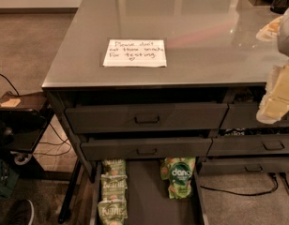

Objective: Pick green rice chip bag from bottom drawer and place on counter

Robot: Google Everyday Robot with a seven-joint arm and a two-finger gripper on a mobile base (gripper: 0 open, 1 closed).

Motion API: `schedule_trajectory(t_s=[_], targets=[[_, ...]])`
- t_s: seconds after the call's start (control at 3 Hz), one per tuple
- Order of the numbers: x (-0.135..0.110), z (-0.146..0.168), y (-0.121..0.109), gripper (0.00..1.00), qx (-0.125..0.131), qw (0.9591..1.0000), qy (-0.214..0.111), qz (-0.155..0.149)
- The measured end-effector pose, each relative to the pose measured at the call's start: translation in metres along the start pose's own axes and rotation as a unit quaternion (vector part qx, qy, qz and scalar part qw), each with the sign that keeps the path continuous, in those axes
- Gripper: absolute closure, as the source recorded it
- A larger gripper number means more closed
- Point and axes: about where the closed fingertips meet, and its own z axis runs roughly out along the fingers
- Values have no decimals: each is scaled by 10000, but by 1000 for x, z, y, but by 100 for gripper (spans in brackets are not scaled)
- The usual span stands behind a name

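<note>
The green rice chip bag (178,176) lies flat in the open bottom drawer (147,196), at the drawer's back right, with its dark "dang" logo facing up. The counter (191,27) is the glossy grey cabinet top above, bearing a white handwritten note (135,53). My gripper (276,100) shows as pale, blurred parts at the right edge of the view. It hangs in front of the counter's right front corner, well above and to the right of the bag. It holds nothing that I can see.
Three smaller pale-green bags (113,187) lie in a row along the drawer's left side. Two drawers with handles (147,118) sit partly open above it. More drawers (271,145) are at right. Cables (238,191) run on the floor. A dark cart (20,121) stands left.
</note>
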Motion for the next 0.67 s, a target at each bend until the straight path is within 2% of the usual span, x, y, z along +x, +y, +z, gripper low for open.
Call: schedule_trajectory(t_s=[0.33,0.67], targets=[[0,0,0,0,-1,10000,-2,0],[-1,11,6,0,-95,9997,-205,20]])
